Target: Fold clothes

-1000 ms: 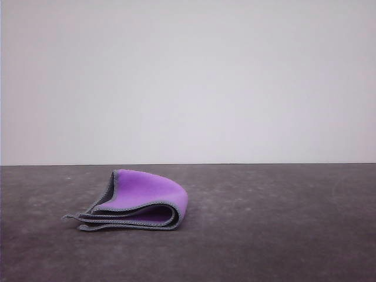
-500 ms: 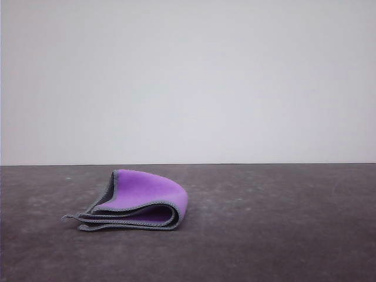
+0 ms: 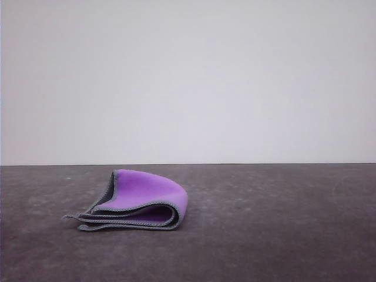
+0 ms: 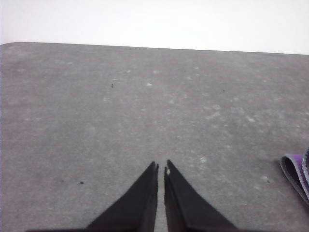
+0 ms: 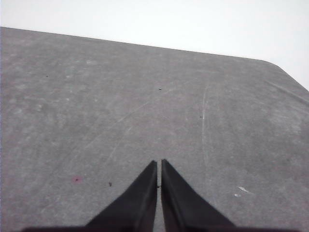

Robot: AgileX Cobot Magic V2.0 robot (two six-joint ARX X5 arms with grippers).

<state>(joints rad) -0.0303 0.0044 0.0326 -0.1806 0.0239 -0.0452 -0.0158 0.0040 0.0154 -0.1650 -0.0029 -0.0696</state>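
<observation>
Both wrist cams: black fingers pinched together, nothing between them, tips hanging over bare bench.

Left gripper [image 4: 161, 166]: tips meet with only a hairline slit, a small pale speck on one tip. Under and ahead of it, grey mottled bench [image 4: 120, 106] with pale flecks and a few dark specks. Cloth [image 4: 295, 175] just shows at the frame edge in this view: a rolled purple lip with grey edging, well apart from the fingers, no contact.

Right gripper [image 5: 159, 164]: same posture, clenched on nothing. Bench in that view is scuffed, with thin pale scratch lines, a small reddish spot [image 5: 76, 179] near the fingers and a whitish fleck [image 5: 244, 190] on the other side. Rounded bench corner visible at the far edge, light background past it.

Front cam, near to far: empty grey bench strip in the foreground, then the cloth [image 3: 138, 202] lying left of centre. It's folded into stacked layers, purple face outward on top, darker purple showing inside the folds. Grey stitched edging traces every layer. The layer edges fan out to a thin tail on its left; the right side is a rounded fold, and the stack gapes a little there rather than lying flat. The top layer domes upward. Behind it more bare bench up to the far edge, then a plain pale wall [image 3: 188, 82].
</observation>
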